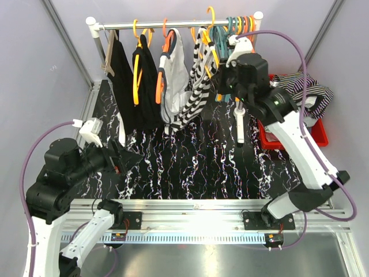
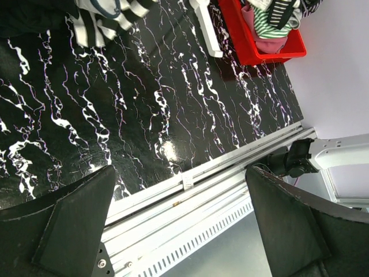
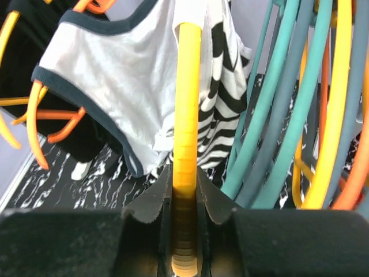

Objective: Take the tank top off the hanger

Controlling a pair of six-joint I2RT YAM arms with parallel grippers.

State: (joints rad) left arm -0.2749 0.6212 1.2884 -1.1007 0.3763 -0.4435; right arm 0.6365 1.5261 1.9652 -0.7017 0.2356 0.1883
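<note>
Right pincer (image 3: 185, 199) clenched on the shoulder end of the yellow plastic hanger (image 3: 187, 86); jaws pinch the bar from both sides, no cloth between them. Left pincer (image 2: 180, 179) released, jaws spread wide, well above the left part of the black marbled counter (image 1: 219, 167), holding nothing.

The task's thing, as I judge it, is the black-and-white striped tank top (image 3: 222, 109) on that yellow hanger. It hangs from the metal rail (image 1: 173, 24) along the counter's far edge, right of centre.

Risks from here:
- I hold only the hanger. A pull could bring hanger and top off the rail together, the top not freed.
- The smooth bar may slip or twist in the jaws, tilting the hanger so a strap catches on its shoulder.
- The bundle of empty teal hangers (image 3: 277, 115) sits just beside the jaws on the right; a sideways move could hook them.
- The white tank top with dark trim (image 3: 115, 75) hangs close on the other side and may be dragged.

Striped cloth lies just behind and above the right pincer, on the right side of the bar, near but ungripped; well apart from the left pincer.
</note>
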